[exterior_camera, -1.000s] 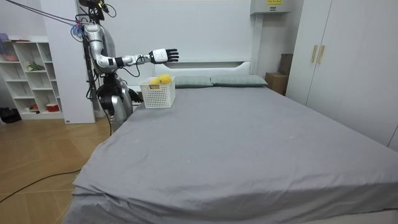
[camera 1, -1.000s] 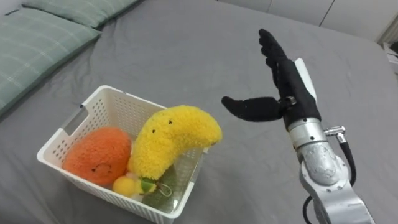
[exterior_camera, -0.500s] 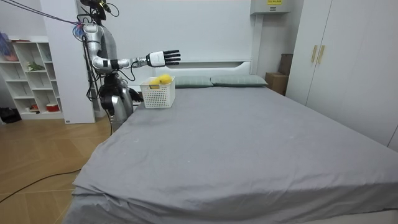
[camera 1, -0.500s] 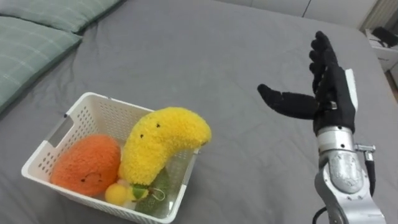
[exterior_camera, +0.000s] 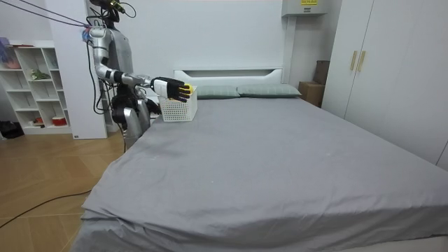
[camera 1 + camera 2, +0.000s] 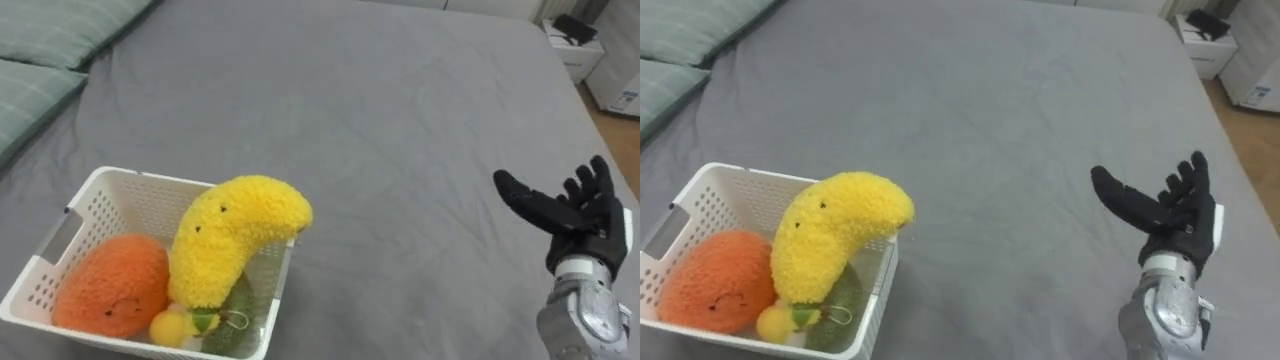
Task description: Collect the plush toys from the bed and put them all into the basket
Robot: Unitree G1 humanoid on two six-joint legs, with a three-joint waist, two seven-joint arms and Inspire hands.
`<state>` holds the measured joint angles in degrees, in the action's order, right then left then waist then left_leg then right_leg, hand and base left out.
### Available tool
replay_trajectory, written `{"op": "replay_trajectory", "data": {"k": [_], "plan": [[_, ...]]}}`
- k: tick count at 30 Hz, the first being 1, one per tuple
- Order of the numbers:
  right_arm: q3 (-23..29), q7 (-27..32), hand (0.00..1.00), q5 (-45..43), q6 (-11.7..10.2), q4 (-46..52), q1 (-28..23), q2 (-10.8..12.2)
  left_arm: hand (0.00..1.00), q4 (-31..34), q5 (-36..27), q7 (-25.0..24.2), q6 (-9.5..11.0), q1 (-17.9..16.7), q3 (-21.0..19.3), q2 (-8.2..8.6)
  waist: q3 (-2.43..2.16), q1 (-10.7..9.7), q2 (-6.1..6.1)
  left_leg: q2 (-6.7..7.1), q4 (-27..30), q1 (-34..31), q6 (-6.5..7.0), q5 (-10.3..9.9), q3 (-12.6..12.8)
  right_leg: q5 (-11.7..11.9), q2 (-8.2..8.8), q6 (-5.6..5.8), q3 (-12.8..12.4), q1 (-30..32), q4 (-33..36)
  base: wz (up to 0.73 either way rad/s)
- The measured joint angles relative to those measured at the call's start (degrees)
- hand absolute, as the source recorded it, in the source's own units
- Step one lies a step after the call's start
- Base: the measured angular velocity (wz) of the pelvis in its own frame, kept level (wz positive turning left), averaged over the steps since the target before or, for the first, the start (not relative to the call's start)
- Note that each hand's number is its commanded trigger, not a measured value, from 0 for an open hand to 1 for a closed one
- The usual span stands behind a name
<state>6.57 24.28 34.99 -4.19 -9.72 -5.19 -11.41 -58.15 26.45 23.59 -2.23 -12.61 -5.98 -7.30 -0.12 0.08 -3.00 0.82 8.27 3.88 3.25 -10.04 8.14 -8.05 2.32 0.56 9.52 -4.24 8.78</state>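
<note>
Right hand point(image 6: 578, 214): lower right of the eye views, fingers straight and spread, thumb out toward frame left, palm empty. It hangs over bare grey bed sheet point(image 6: 380, 120), touching nothing.

Well apart from it, at lower left: white lattice basket point(image 6: 140, 180) standing on the sheet. Contents:
- yellow banana plush point(image 6: 235, 235), largest item, upper end arching over the basket's right rim
- orange round plush point(image 6: 110, 295), against the banana's left side
- small yellow toy point(image 6: 165, 325) at the near wall, between the two
- green toy point(image 6: 232, 318) under the banana's lower end, partly hidden

No toys on the sheet outside the basket. Green checked pillows point(image 6: 40, 50) in the upper left corner.

Room view: robot stands at the bed's side near the headboard, at the room view's left, right arm held out so the hand shows in front of the basket. White shelf unit point(image 5: 35, 84) behind the robot; wardrobe doors point(image 5: 378, 77) at the right.
</note>
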Motion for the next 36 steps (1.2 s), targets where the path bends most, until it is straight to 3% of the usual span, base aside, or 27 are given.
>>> {"op": "replay_trajectory", "data": {"k": [3,6,10,19,21,25,29,36], "plan": [[1.57,0.13,0.00,1.41,0.03,-3.25,-2.75,0.41,0.00,0.00,0.01,0.04,0.00,-0.13,-0.03,0.09,0.12,-0.11,0.21,-0.03,-0.16,0.61,0.01,-0.09,0.30,0.00,0.00,0.01,-0.15,-0.47,-0.07,-0.04],[3.33,0.39,0.00,5.88,-0.01,-7.27,-4.05,0.53,0.00,0.16,0.06,0.12,0.00,-0.61,-0.09,0.09,0.10,-1.46,0.78,-0.09,-0.13,0.71,0.02,-0.26,0.47,-0.01,-0.01,0.03,-0.31,-0.49,-0.09,-0.02],[4.23,0.75,0.00,8.25,-0.13,-17.12,-5.43,0.88,0.00,0.15,0.04,0.87,0.35,-0.69,-0.07,0.09,-0.34,-2.77,1.51,-0.12,-0.44,0.96,-0.07,-0.37,0.54,-0.01,-0.22,0.02,-1.32,-0.64,-0.03,-0.04],[6.93,-1.97,0.00,11.33,0.02,-41.83,-7.15,1.83,0.00,-0.41,0.04,0.49,1.48,-2.01,-1.65,0.13,-0.30,-4.74,1.00,-0.10,-0.57,1.77,-0.17,-0.61,1.11,-0.37,-0.35,0.09,-2.28,-0.98,-0.11,-0.04],[7.24,-3.66,0.00,8.56,0.13,-47.83,-7.16,2.01,0.00,-1.27,0.04,0.40,1.47,-1.88,-2.97,0.20,-0.30,-4.71,0.79,-0.09,-0.57,1.92,-0.18,-0.61,1.08,-0.62,-0.37,0.11,-2.45,-0.77,-0.13,0.00],[6.55,-8.83,0.00,-0.65,2.85,-59.30,-7.60,2.06,0.00,-2.28,0.69,-0.83,0.91,-2.73,-4.42,0.17,-0.20,-4.39,0.27,-0.09,-0.63,2.38,-0.34,-0.73,1.22,-1.06,-0.37,0.07,-2.35,-0.80,-0.10,0.00],[-1.33,-15.79,0.00,-14.49,6.40,-63.50,-8.40,1.97,0.00,-2.25,0.82,-1.72,-0.87,-1.97,-4.57,0.19,-0.19,-3.89,0.35,-0.14,-0.76,2.50,-0.39,-0.85,1.21,-1.06,-0.46,0.05,-2.37,-0.75,0.01,-0.03],[-3.17,-21.08,0.00,-27.60,9.79,-66.53,-5.17,2.11,0.00,-2.19,1.83,-1.82,-1.78,-1.39,-4.51,0.74,-0.19,-2.73,0.61,-0.11,-0.80,2.87,-0.38,-1.01,1.09,-1.06,-0.46,0.05,-2.23,-0.99,-0.08,0.00]]}}
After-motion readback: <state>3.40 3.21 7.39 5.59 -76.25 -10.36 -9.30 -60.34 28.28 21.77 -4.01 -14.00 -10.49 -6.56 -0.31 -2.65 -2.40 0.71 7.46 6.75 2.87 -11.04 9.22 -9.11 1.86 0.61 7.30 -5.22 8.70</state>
